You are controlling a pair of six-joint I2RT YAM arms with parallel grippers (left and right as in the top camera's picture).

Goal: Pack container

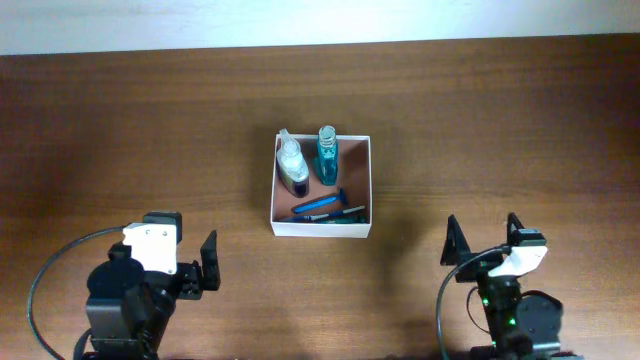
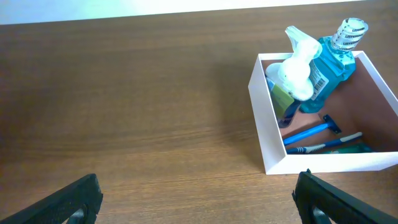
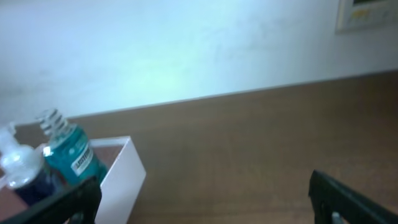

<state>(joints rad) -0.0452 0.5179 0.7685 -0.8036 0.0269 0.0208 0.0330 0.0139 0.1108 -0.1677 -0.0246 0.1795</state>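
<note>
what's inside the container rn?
Inside the container: a blue mouthwash bottle, a white-topped spray bottle, a blue razor and a toothbrush. A green item by the near wall is partly hidden; anything under the bottles can't be seen.

Soft, even light. The overhead and left wrist views are sharp; the container casts a faint shadow toward the right gripper. The right wrist view is blurred, the wall ahead washed pale.

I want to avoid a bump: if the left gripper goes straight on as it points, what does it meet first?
Probably nothing: ahead of the left gripper lies only bare table. The container sits right of that line, though the margin is hard to judge.
</note>
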